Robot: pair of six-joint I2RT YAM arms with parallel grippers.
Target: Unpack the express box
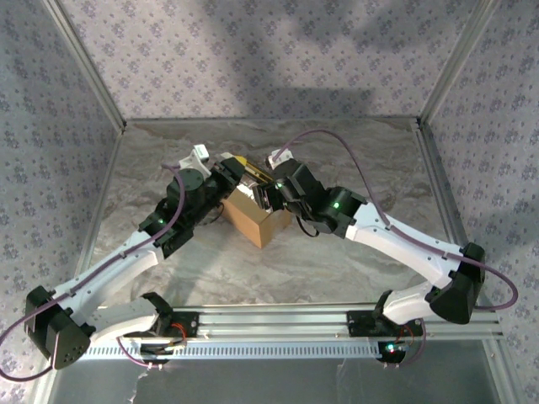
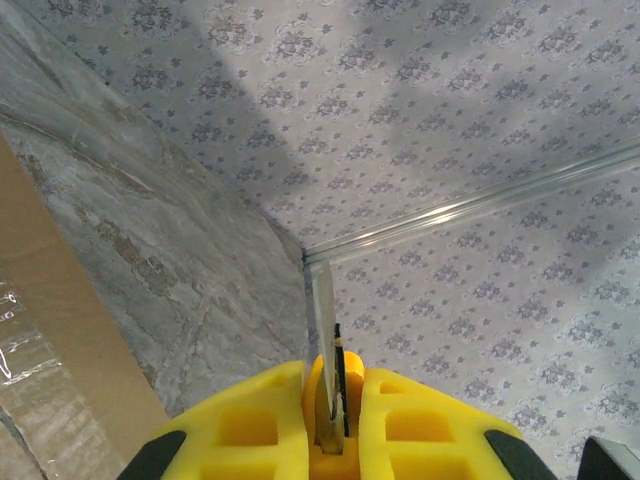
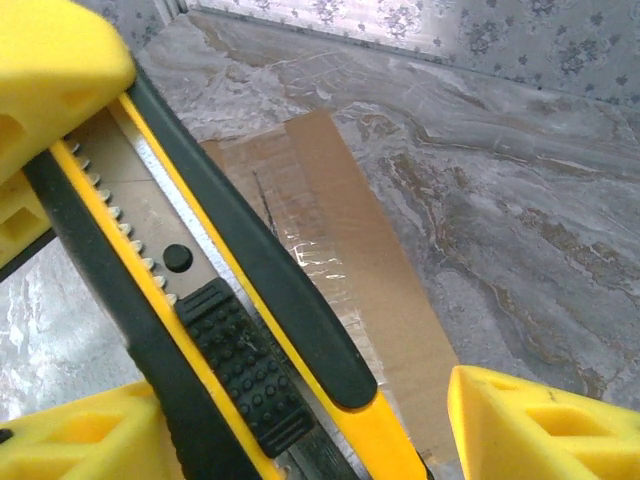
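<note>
My L gripper clamps knife; R gripper gapes round it. L freeing early drops it on express box.

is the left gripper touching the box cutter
Touching. The left wrist view shows the left gripper shut on the box cutter, whose blade sticks out from between its yellow fingers.

Brown cardboard on the express box, matt and faintly fibrous. The clear tape along its seam catches the light, glossy and wrinkled. The utility knife shows smooth yellow and black plastic with a ribbed black slider, and its blade is bare dull metal. Underneath, the table looks like a creased grey marbled sheet with a soft sheen. The frame rail is ribbed pale metal.
</note>
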